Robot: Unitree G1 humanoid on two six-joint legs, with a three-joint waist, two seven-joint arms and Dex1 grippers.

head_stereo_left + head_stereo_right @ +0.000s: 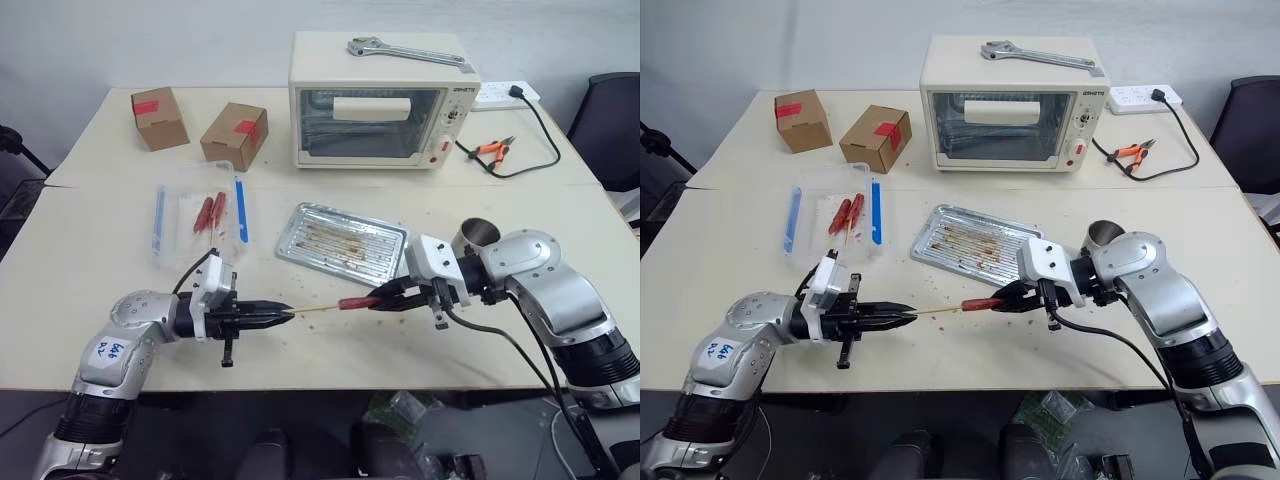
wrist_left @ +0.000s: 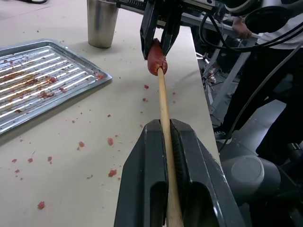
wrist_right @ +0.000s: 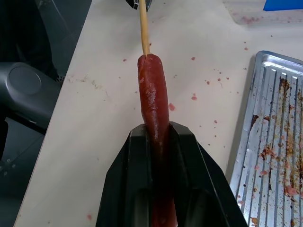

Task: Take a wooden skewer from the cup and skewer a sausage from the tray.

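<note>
One wooden skewer (image 1: 312, 310) runs level between the two arms, above the front strip of the table (image 1: 90, 260). The left gripper (image 1: 283, 314) is clamped shut on its blunt end; the left wrist view shows the stick pinched between the two black fingers (image 2: 147, 189). The skewer's tip is in the end of one sausage (image 1: 356, 302), which the right gripper (image 1: 378, 299) holds lengthwise, its jaws closed around the red-brown body. Both grippers hang just in front of the one silver tray (image 1: 385, 232), whose ridged bottom carries brown crumbs and grease. One silvery cup (image 1: 476, 236) stands just beyond the right arm, near the tray's right end.

To the left lies one clear plastic box (image 1: 165, 215) with blue edges holding two more red sausages (image 1: 210, 212). Further back are two small cardboard boxes (image 1: 160, 118), one toaster oven (image 1: 380, 100) with one wrench (image 1: 405, 51) on top, one pair of orange-handled pliers (image 1: 490, 150) and one power strip (image 1: 505, 95) at the rear right corner.

Red crumbs dot the tabletop under the skewer. The near table edge runs just below both grippers; the stretch of table between the box and the tray is open, as is the far left side
</note>
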